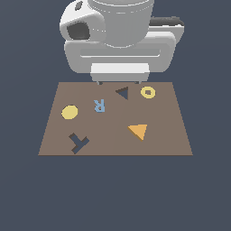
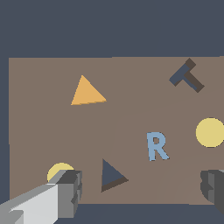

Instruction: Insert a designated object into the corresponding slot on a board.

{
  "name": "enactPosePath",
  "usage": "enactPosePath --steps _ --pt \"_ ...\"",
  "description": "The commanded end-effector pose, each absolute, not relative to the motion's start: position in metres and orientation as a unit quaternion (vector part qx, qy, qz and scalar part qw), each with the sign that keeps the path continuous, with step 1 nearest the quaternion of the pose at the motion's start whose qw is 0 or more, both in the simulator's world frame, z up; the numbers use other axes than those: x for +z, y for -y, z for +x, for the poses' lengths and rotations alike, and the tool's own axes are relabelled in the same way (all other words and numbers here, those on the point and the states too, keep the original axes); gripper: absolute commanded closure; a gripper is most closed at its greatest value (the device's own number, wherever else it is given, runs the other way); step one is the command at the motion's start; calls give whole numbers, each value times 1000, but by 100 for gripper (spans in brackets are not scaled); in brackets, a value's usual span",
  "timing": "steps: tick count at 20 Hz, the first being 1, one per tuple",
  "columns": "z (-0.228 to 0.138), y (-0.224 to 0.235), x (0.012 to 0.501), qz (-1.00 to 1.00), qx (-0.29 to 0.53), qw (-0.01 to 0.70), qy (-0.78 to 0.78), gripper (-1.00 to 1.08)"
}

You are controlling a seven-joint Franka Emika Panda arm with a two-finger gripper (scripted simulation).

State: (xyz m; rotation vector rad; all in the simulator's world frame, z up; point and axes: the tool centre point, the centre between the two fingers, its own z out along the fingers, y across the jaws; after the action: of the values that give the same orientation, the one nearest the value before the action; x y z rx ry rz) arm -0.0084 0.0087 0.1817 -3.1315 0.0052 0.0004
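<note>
The gripper (image 2: 142, 188), fingers (image 2: 70, 192) spread and empty, hangs above the board (image 1: 54, 135), while the orange triangle (image 1: 138, 131) lies lower right of centre, its slot (image 1: 122, 93) unfilled.

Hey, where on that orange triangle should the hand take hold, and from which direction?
Probably straight down from above: the orange triangle lies flat on the brown board with clear space all round. Close the hand, now open, across two slanted edges near the middle, away from the narrow tip, where the fingers might slip off.
</note>
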Motion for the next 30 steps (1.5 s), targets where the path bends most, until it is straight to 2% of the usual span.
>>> enactPosePath --steps 1,14,30 --pt "-8 -9 182 -1000 0 5 -2 -92" --pt "9 -17 158 -998 0 5 66 -92" --pt "57 -64 74 -953 0 2 302 -92"
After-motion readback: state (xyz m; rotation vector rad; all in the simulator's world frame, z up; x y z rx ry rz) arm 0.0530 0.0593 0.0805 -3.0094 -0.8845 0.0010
